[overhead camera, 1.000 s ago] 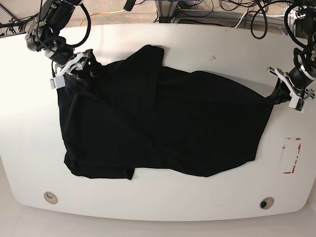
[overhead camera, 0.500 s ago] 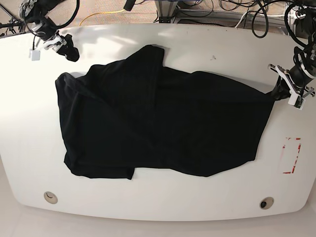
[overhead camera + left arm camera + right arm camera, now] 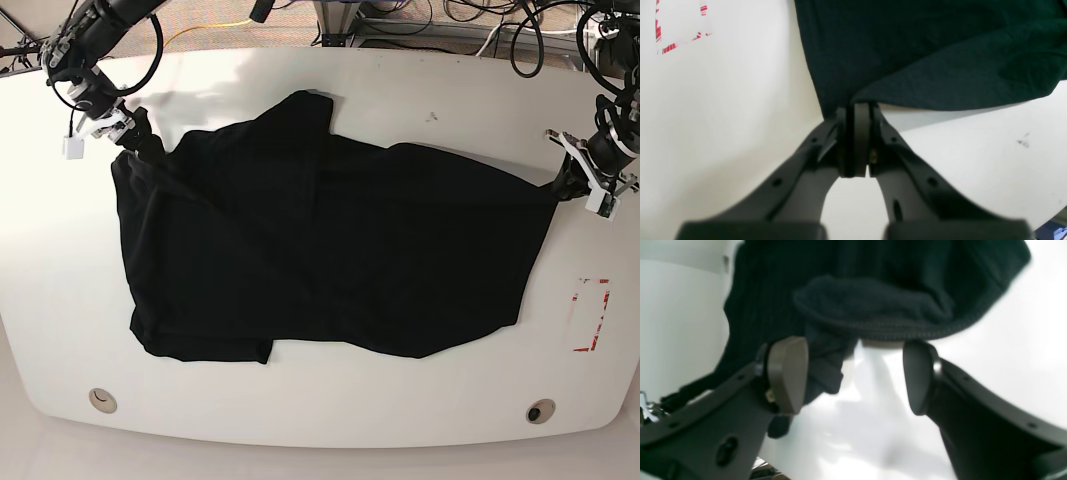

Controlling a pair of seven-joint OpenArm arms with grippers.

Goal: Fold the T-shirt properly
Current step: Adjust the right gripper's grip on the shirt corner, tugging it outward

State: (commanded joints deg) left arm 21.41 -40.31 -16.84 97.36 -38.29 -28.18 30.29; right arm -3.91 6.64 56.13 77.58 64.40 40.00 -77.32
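The T-shirt (image 3: pixel 320 240) lies spread across the table (image 3: pixel 320 400), long axis running hand to hand; left hand (image 3: pixel 857 110) pinches its corner; right hand (image 3: pixel 853 376) gapes at the opposite corner.

Both arms are black and jointed, with black cables looping off them. Each hand (image 3: pixel 858 133) (image 3: pixel 853 373) has dark grey curved fingers dotted with screw holes, ending in smooth rounded grey-brown pads (image 3: pixel 788 373).
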